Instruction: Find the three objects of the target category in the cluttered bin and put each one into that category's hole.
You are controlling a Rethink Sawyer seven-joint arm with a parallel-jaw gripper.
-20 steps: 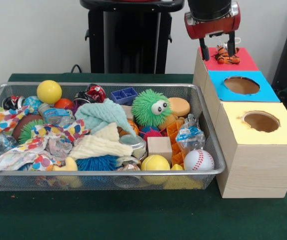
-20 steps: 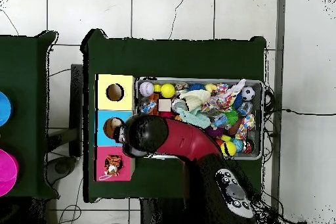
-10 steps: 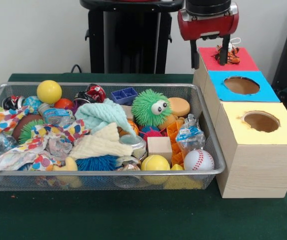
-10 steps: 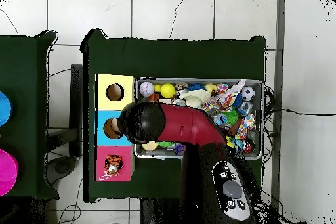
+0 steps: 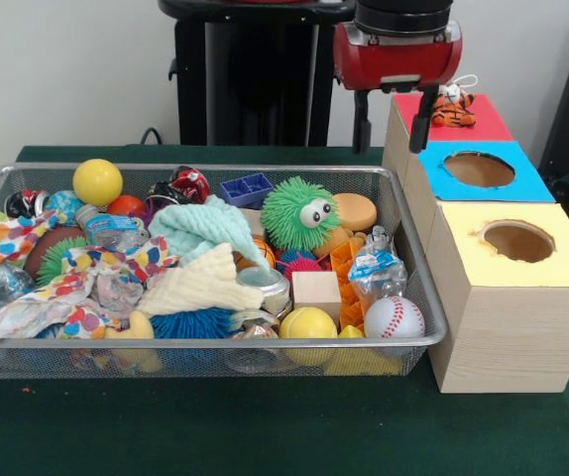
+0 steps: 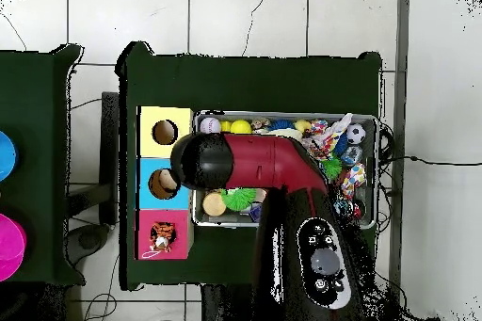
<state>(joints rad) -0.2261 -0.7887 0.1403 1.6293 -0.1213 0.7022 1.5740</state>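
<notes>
A dark green counter carries a wire-mesh bin and, just beside it, a row of three wooden boxes. The red-topped box is the one farthest from the camera in the front view, behind the blue-topped box and the yellow-topped box. The tiger plush is seen lying on the red top, over its hole; in the overhead view it is found at the same box. The claw is held above the bin's right end, beside the blue-topped box, with its two fingers spread and nothing between them. The green puffball is located inside the bin, and the blue puffball is located near the bin's front wall.
</notes>
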